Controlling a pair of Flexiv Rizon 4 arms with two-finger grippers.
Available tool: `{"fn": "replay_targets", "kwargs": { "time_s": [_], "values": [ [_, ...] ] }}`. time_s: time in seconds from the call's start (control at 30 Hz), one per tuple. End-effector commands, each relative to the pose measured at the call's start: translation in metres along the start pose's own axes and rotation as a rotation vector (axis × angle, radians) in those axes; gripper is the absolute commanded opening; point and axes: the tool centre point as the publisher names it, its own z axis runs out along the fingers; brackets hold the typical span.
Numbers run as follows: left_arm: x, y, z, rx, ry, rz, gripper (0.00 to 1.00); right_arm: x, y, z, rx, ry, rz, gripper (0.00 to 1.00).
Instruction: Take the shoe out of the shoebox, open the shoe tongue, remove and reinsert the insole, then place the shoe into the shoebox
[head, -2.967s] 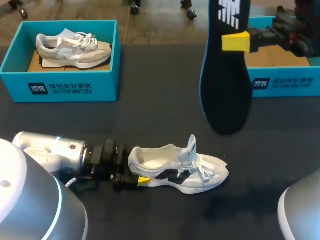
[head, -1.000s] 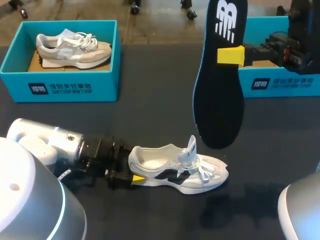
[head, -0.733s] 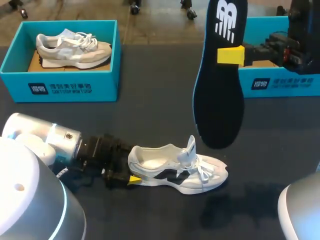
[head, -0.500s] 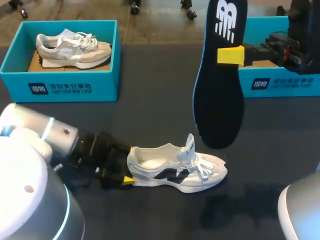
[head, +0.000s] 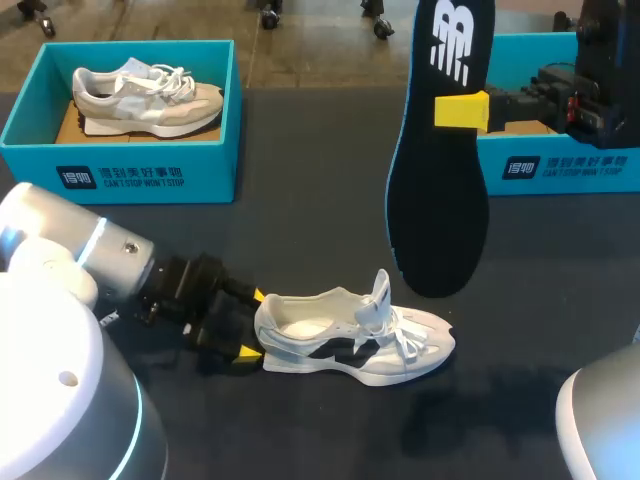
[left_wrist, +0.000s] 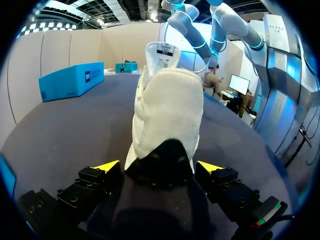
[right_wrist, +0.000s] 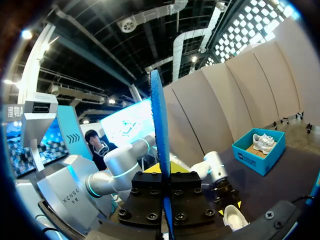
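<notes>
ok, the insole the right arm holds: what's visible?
The insole is thin and flat, black on its face with a blue edge and a white logo near the heel. It hangs upright, heel up, toe down, clear of the table beyond the white shoe. The right gripper is shut on it below the logo; nothing else touches it.

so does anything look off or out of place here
Only the insole: it hangs upright in the air, gripped by the right pincer, not in the white shoe on the table, whose tongue stands up. Nothing looks spilled or damaged.
</notes>
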Motion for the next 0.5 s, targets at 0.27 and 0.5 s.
{"fn": "replay_targets", "kwargs": {
  "time_s": [0.27, 0.5],
  "values": [
    [0.004, -0.004, -0.030, -0.533, -0.123, 0.139, 1.00, -0.003, 0.003, 0.004, 0.005, 0.004, 0.000, 0.00],
    [0.004, -0.004, -0.030, -0.533, -0.123, 0.139, 1.00, -0.003, 0.003, 0.004, 0.005, 0.004, 0.000, 0.00]
  ]
}}
